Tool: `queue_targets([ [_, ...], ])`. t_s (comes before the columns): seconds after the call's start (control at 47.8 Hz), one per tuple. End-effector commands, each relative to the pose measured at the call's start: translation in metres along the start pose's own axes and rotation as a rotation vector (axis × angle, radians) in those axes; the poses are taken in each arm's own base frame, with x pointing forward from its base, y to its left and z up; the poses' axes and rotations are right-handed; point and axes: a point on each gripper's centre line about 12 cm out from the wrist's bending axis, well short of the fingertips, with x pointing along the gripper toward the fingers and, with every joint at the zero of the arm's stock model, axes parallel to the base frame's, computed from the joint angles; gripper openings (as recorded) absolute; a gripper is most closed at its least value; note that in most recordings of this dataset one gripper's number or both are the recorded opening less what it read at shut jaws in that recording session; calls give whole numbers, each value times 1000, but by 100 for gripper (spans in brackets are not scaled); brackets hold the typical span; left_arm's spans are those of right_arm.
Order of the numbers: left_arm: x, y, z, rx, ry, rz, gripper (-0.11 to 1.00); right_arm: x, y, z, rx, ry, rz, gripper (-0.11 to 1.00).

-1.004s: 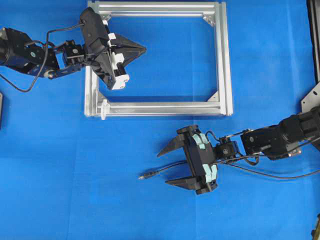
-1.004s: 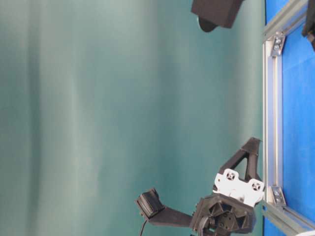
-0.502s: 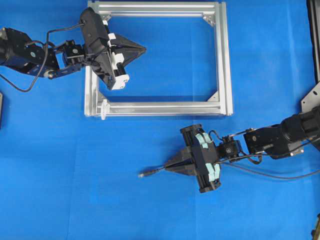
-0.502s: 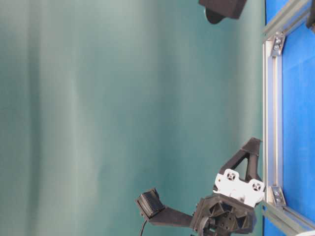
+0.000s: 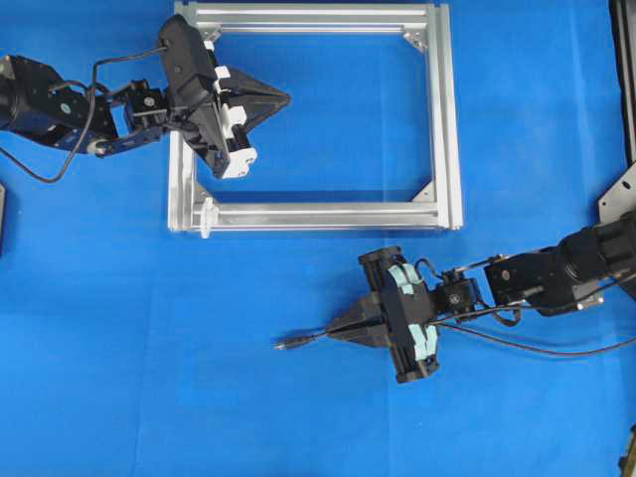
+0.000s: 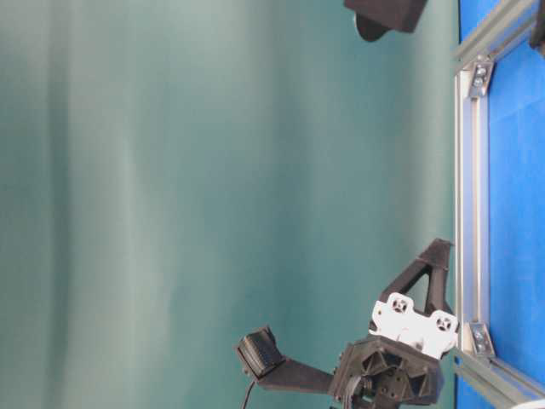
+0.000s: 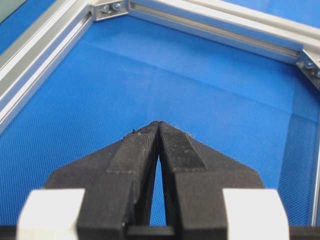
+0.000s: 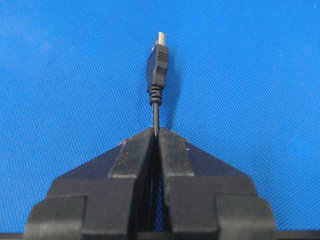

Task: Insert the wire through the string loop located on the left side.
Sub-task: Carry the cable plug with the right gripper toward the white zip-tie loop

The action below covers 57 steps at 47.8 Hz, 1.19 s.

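Black wire (image 8: 158, 75) pinched in right hand (image 8: 155, 132).

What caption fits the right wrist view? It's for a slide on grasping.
Right gripper shut on the wire, plug tip pointing ahead over the blue mat.

Overhead straight down; table-level sideways, low (sharing the frame (image 5: 313, 214)); wrist views close along their jaws.
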Motion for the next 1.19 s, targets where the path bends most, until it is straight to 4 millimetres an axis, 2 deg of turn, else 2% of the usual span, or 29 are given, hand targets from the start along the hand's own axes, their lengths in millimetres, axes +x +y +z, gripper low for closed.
queue_targets([
  [0.0, -2, -1, 15, -2, -46, -6, 0, -6, 3, 29, 2, -70, 7, 0],
  [0.126, -3, -1, 15, -2, -44, -6, 0, -16, 5, 48, -3, -72, 8, 0],
  [0.356, -3, -5, 14, -3, -44, -17, 0, -32, 7, 71, -6, -62, 8, 0],
  [1.172, -3, -6, 14, -4, -42, -18, 0, -33, 7, 70, -8, -47, 6, 0],
])
